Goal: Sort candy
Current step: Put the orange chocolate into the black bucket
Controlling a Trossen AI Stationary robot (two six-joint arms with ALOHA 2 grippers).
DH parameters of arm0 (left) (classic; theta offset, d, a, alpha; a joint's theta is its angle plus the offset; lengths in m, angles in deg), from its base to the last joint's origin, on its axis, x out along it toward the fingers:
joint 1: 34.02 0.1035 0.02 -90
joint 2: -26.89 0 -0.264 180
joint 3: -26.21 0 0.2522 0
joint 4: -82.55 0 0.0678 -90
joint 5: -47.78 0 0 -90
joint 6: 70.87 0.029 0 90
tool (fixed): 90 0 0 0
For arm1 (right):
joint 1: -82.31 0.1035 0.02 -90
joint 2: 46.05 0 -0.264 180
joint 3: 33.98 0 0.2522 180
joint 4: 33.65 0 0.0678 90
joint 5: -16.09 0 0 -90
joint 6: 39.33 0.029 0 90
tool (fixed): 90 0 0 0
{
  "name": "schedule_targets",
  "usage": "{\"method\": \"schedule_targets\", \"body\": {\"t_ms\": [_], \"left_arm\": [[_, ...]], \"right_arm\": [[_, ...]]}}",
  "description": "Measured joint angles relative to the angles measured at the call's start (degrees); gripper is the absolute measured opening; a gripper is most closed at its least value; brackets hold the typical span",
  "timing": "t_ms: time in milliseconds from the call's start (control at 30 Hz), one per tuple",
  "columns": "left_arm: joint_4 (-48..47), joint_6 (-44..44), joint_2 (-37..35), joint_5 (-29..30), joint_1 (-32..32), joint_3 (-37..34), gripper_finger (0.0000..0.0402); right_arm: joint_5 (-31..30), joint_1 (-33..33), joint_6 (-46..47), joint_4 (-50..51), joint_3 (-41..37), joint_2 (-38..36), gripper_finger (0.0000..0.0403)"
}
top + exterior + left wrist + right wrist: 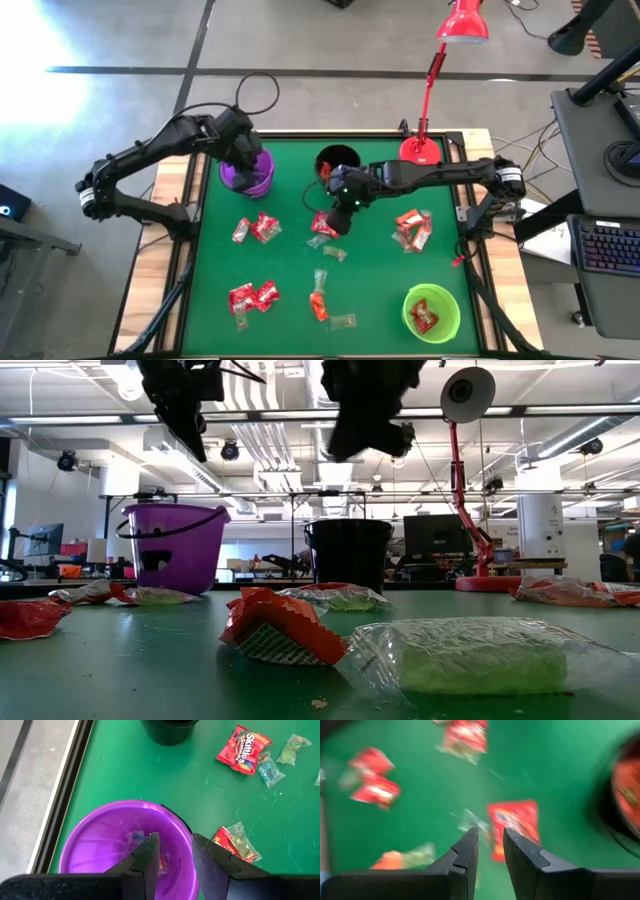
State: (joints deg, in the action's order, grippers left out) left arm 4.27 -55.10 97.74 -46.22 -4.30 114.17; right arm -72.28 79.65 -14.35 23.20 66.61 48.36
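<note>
Hovering my left gripper [172, 851] over purple plastic bucket [247, 175], upper left of high view; fingers spread, nothing pinched; judging drop step finishing; my right gripper [490, 847] hanging mid-frame over red crinkly packet [515, 827], fingers slightly parted, empty; next move calling for descent onto another packet; left wrist view showing candy inside bucket, hidden from low view.

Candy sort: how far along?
Early. Done: wrapped sweets lie in the purple plastic cup and the green cup. In hand: nothing; left gripper open over the purple cup, right gripper open above a red wrapped candy. Left: most packets remain scattered on the green mat.
</note>
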Motion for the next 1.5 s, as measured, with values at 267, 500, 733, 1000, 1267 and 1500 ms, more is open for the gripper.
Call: {"method": "schedule_targets", "body": {"t_ms": [267, 500, 733, 1000, 1267, 1500], "left_arm": [[-0.26, 0.02, -0.3, -0.01, 0.0, 0.02, 0.0098], [-0.42, -0.35, -0.36, -0.03, 0.0, 0.02, 0.0098], [-1.58, -0.37, -0.36, -0.03, 0.02, 0.0, 0.0098], [-1.57, -0.39, -0.28, -0.05, 0.0, -0.04, 0.0098], [-0.97, -0.84, -0.2, -0.06, 0.01, -0.08, 0.0098], [-0.91, -1.53, 0.66, -0.08, 0.0, -0.09, 0.0098]], "right_arm": [[-13.22, 0.13, 16.66, 23.93, -0.52, 0.1, 0.0082], [-13.48, 0.36, 25.18, 32.67, -6.53, -0.12, 0.0082], [-8.81, 2.76, 32.32, 32.29, -15.96, -2.65, 0.0082], [-7.61, 5.82, 44.97, 27.19, -26.24, -12.0, 0.0082], [-7.62, 7.99, 63.13, 25.16, -37.26, -22.83, 0.0082], [-7.65, 10.45, 72.01, 22.06, -40.5, -25.76, 0.0082]]}}
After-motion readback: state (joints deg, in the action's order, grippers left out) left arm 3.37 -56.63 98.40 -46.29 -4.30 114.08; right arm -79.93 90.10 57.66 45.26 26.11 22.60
